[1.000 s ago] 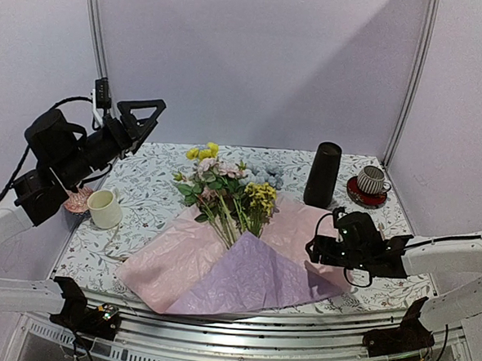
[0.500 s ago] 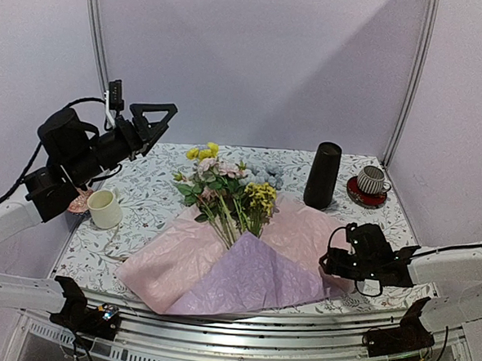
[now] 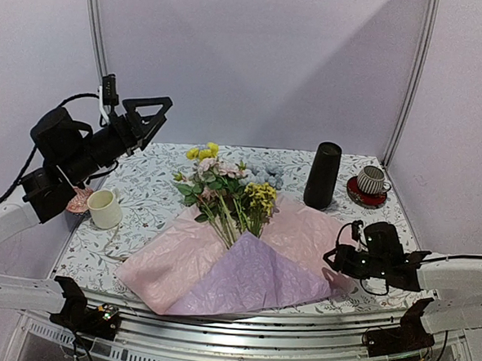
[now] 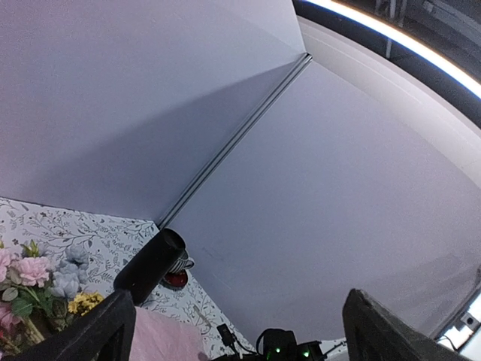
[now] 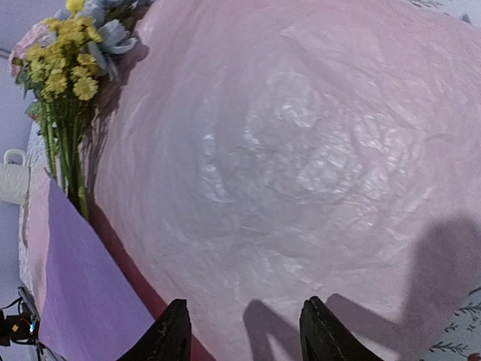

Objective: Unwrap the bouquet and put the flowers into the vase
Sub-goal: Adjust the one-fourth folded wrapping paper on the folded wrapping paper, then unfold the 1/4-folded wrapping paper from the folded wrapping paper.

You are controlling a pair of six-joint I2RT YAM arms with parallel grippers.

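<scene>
Hovering partly open, right gripper (image 5: 244, 304) seemingly clear of pink wrapping paper (image 5: 301, 150)

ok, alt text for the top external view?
Pink and purple wrapping paper lies spread open, the flowers across its far part, blooms farthest back. A black vase stands upright at back right. The left gripper is raised at left, open; the right gripper sits low at the paper's right edge.

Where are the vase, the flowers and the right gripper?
vase (image 3: 322, 176), top external view, middle of its black body.
flowers (image 3: 224, 188), top external view, leafy centre of the bunch.
right gripper (image 5: 246, 310), right wrist view, midway between its fingertips.
</scene>
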